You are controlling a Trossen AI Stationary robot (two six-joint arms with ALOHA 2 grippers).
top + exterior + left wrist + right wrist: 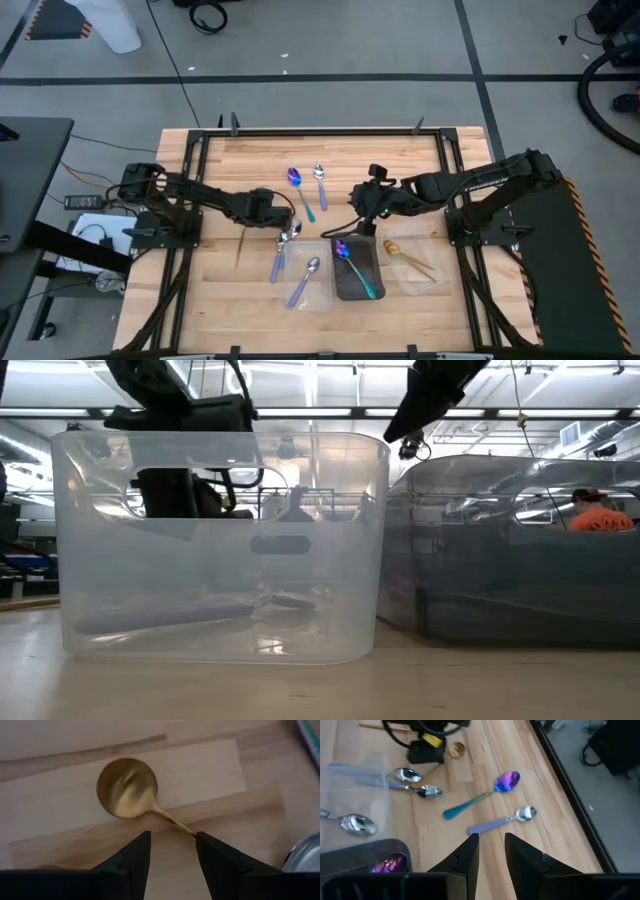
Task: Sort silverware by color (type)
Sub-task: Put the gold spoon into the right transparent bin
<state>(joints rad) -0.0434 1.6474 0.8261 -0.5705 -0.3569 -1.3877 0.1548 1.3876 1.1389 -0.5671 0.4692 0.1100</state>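
wood-slat bench (220, 300) on a grey shop floor, cables and taped lines around it.

near edge: three trays in a row. clear tray (318, 290) holds a silver spoon (305, 280), dark tray (356, 268) an iridescent spoon (353, 265), second clear tray (418, 262) by the right edge two gold spoons (408, 257).

mid-bench: left gripper (171, 845) is low over the wood, arm reaching in from the left edge, wrist pitched down. fingers apart and gripping nothing; a loose gold spoon (131, 790) lies flat with its neck running into the gap between them. two silver spoons (284, 245) lie crossed next to it, one handle pointing at the near edge. right gripper (365, 212) hovers just behind the dark tray, arm stretched in from the right edge. fingers part-open with nothing between them.

farther back, toward the far edge: a loose iridescent spoon, teal handle (300, 190), and another silver spoon (321, 184) beside it.

handling, my read: spoons are light, rigid, polished metal, so they'll likely skate on the wood and slip or pivot in a weak pinch. thin and flat means fingertips must get right down to the surface. best hold is across the narrow neck or mid-handle, not the rounded bowl. the left gripper is already lined up for that.
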